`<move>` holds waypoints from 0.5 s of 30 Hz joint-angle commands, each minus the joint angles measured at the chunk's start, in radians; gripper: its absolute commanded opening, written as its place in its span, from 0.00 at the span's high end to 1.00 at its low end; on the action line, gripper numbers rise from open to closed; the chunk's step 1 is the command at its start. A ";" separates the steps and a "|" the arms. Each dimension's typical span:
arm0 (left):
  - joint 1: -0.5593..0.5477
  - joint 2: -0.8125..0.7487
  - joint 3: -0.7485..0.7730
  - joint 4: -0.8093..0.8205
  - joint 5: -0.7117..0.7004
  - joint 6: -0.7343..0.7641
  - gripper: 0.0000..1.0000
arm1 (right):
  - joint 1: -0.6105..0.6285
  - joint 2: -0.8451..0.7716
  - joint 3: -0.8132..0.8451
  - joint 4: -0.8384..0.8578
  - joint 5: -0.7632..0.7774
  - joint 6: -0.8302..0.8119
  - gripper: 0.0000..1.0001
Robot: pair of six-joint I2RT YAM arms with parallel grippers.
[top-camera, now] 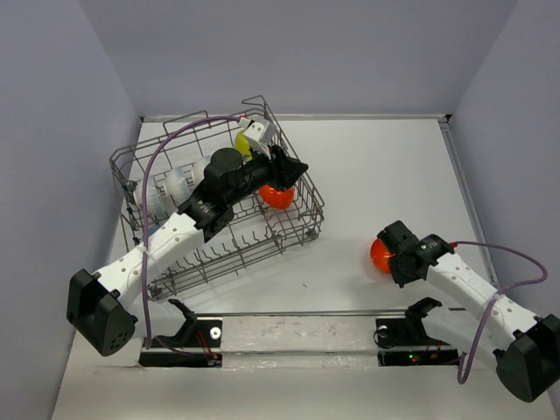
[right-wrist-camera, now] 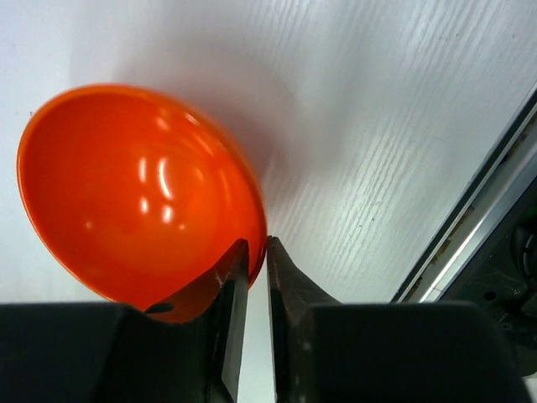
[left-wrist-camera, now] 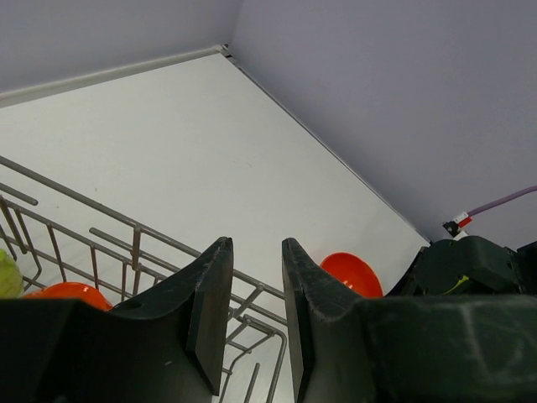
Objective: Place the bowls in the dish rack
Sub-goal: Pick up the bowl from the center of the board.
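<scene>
Right gripper (right-wrist-camera: pixel 256 252): pinching the rim of the loose orange bowl (right-wrist-camera: pixel 134 193); one finger inside, one outside.
Loose orange bowl: on the right half of the table (top-camera: pixel 385 166), nearer the front edge than the back; resting or just lifted, I cannot tell.
Way to go: the dish rack (top-camera: pixel 289 236) lies left and a bit farther back; the right arm is much nearer this bowl.
Left gripper (left-wrist-camera: pixel 256 245): over the rack's right side; fingers a little apart, holding nothing.
In the rack: racked orange bowl (top-camera: pixel 278 196) by the left gripper; yellow-green bowl (top-camera: pixel 243 143) at the back; white bowls (top-camera: pixel 171 188) on the left.
</scene>
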 commanded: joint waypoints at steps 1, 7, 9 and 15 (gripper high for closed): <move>-0.004 -0.019 0.038 0.027 -0.012 0.016 0.60 | -0.006 -0.003 0.012 0.017 0.101 -0.025 0.83; -0.004 -0.019 0.035 0.020 -0.023 0.020 0.60 | -0.006 -0.016 0.027 0.023 0.162 -0.074 0.92; -0.004 -0.017 0.041 0.014 -0.027 0.023 0.60 | -0.006 -0.020 0.044 0.023 0.188 -0.087 0.92; -0.007 -0.022 0.060 -0.005 -0.030 0.033 0.60 | -0.006 0.003 0.085 0.040 0.236 -0.160 0.87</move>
